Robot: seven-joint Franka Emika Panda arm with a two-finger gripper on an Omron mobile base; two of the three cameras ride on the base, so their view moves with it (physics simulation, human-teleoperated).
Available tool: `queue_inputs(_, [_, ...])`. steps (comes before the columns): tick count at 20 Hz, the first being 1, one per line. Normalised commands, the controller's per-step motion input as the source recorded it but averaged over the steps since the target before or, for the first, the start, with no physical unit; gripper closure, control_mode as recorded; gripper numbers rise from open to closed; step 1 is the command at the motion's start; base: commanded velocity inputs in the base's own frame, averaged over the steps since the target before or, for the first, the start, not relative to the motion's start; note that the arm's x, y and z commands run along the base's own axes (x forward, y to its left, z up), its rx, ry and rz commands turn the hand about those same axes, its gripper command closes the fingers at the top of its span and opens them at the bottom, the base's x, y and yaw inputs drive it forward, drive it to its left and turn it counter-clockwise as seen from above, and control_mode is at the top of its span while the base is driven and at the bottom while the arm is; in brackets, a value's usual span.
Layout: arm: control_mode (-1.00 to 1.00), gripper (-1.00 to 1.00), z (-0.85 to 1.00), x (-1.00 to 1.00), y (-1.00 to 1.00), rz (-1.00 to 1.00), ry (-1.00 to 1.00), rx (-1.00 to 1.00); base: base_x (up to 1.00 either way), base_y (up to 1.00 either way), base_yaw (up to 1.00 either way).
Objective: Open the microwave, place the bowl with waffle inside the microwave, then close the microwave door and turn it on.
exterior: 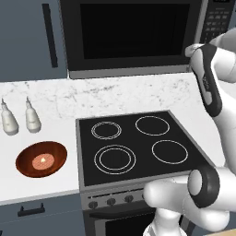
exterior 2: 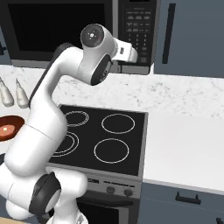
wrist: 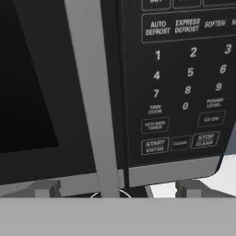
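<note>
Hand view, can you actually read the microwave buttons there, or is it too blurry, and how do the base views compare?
Hand view: the keypad labels are sharp, like START and STOP CLEAR, though tilted. Left base view: the microwave keypad is small, unreadable; the bowl looks glossy. Right base view: buttons visible, text too small.

White marble-patterned counter (exterior: 27, 184) flanks a black four-ring glass stovetop (exterior: 138, 143). Blue-grey cabinet door (exterior: 27, 37) carries a black handle. Two white bottles (exterior: 20, 117) stand near the backsplash.

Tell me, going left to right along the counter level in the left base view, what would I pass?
Two white bottles → bowl holding the waffle → black stovetop → the robot's white arm.
</note>
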Motion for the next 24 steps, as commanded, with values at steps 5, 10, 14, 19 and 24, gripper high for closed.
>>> queue_inputs(5, [-1.00,-1.00,0.05,0.06,0.00,-0.06,-0.07,0.00,0.00,0.00,0.00])
queue_inputs(10, [-1.00,-1.00,0.00,0.00,0.09,0.00,-0.16,0.00,0.00,0.00,0.00])
queue_inputs(14, [-1.00,-1.00,0.00,0.35,0.01,0.00,-0.06,0.00,0.00,0.00,0.00])
queue_inputs(19, [-1.00,-1.00,0.00,0.51,0.00,0.00,0.00,0.01,0.00,0.00,0.00])
queue_inputs(24, [-1.00,-1.00,0.00,0.54,-0.03,0.00,0.00,0.02,0.00,0.00,0.00])
